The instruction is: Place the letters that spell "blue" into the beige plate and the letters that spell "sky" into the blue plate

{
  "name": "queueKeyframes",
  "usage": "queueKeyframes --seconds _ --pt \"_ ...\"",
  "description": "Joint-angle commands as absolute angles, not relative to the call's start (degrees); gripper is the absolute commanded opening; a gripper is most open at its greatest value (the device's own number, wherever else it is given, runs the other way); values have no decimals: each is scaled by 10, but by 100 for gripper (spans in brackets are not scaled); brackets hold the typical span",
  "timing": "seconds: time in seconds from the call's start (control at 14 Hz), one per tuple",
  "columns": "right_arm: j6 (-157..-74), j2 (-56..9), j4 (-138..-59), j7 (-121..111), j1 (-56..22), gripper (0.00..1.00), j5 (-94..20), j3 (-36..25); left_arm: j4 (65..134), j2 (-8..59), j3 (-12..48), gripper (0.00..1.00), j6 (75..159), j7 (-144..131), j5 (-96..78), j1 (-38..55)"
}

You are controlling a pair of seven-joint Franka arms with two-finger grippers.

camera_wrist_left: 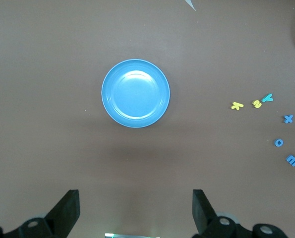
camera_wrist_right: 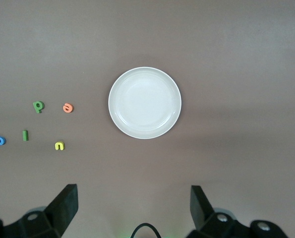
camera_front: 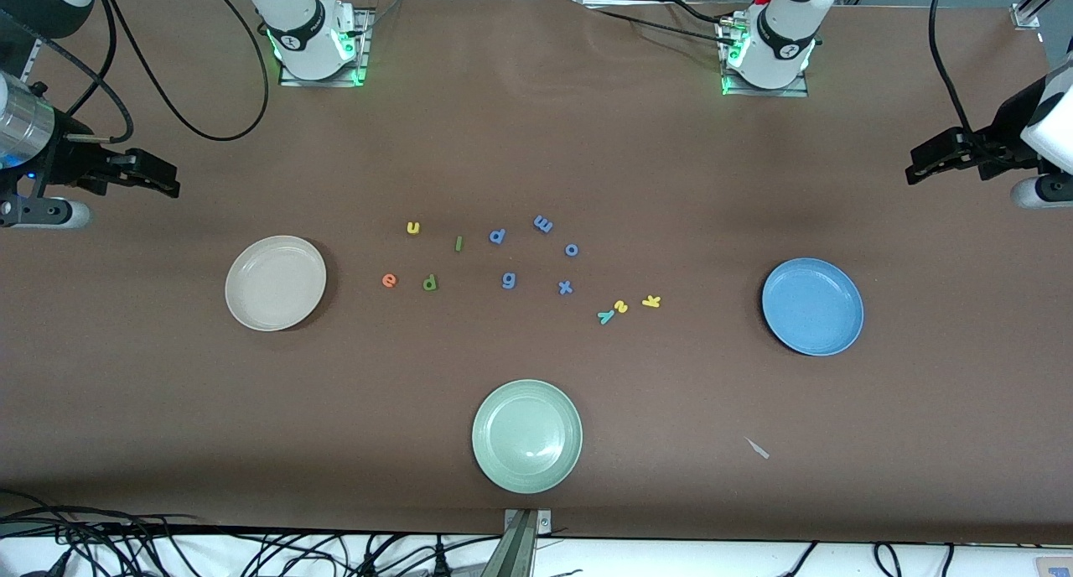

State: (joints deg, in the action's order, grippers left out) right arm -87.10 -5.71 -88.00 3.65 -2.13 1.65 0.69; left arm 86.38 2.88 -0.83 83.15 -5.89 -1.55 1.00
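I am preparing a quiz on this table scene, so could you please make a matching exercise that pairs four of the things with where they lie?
Things:
1. orange e
2. yellow k
3. green plate
4. yellow u

Places:
A. nearest the front camera of all the plates
B. the letter closest to the blue plate
C. the letter closest to the beige plate
D. farther from the camera than the orange e, beside the thin green l

Pairs: 1-C, 2-B, 3-A, 4-D
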Motion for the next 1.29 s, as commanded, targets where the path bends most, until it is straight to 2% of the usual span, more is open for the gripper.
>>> queueKeyframes --seconds 0.0,0.21,1.22 --pt "-867 -62 -866 34 -19 100 5 7 887 14 -6 100 852 -60 -2 4" --pt "-867 -62 -866 34 -19 100 5 7 941 -22 0 100 886 -61 -5 -10" --pt "-867 -62 -866 35 -19 100 5 7 933 -15 -1 100 882 -62 -3 -10"
